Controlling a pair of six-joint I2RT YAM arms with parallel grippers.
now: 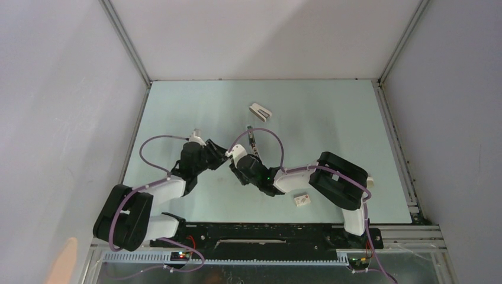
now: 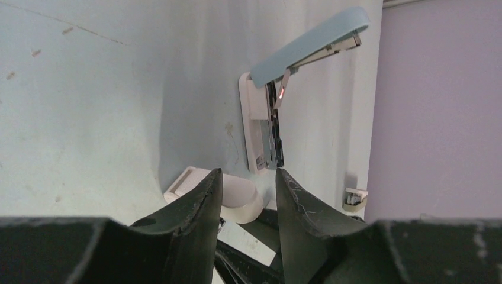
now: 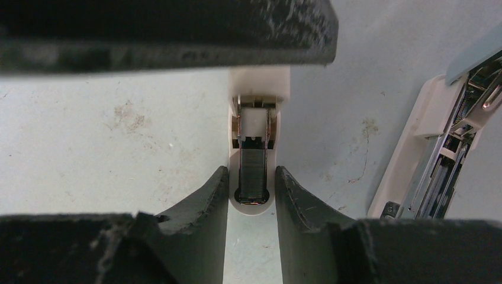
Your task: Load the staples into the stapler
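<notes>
While right jaws clamp stapler edges, staples lie in channel; left jaws parted, empty; open stapler nearby.

Slim stapler, pale blue-grey lid open, white base, staples, dark ribbed block in white holder

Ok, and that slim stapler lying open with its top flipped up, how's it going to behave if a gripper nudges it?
The stapler would probably slide easily: its smooth plastic base lies flat on the table. Its raised lid stands high from one end, so a push there would likely swing it or tip the narrow body.
</notes>
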